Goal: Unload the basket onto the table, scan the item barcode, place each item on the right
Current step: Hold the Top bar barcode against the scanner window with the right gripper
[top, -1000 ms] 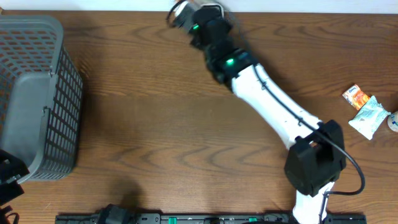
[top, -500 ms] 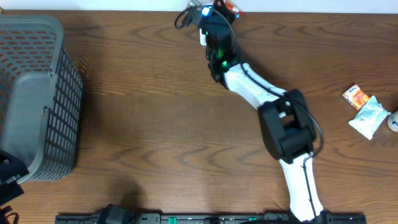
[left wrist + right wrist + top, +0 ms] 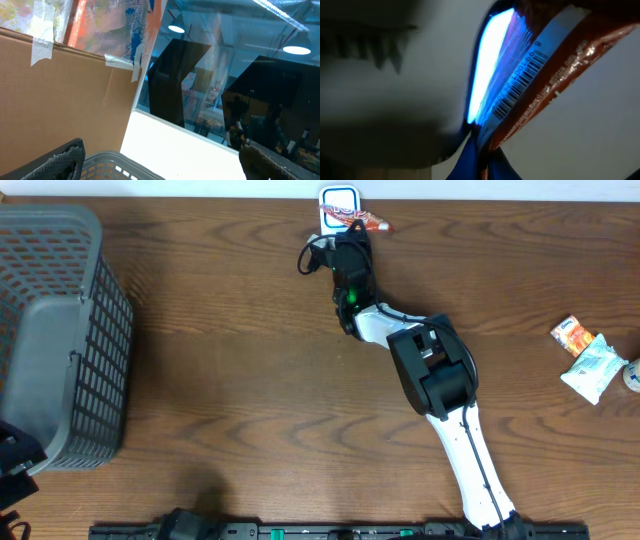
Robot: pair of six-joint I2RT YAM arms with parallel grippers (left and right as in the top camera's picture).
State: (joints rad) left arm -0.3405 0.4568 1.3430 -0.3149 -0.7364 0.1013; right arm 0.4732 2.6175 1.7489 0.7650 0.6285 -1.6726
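Up at the desk's (image 3: 230, 380) far edge, the right fingers (image 3: 346, 232) clench an orange packet (image 3: 368, 223) over the white scanner (image 3: 338, 195); its long axis runs left-right, free end pointing right, barcode (image 3: 517, 90) toward the blue glow (image 3: 487, 65). Left fingers (image 3: 55, 160) gape, released.

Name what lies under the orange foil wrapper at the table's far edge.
A white, blue-rimmed scanner pad, lit blue beside the barcode on the wrapper; the right gripper covers its near edge.

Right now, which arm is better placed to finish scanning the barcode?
Right: the right tool holds the orange packet, barcode at the lit scanner. The left tool is open beside the basket, far away.
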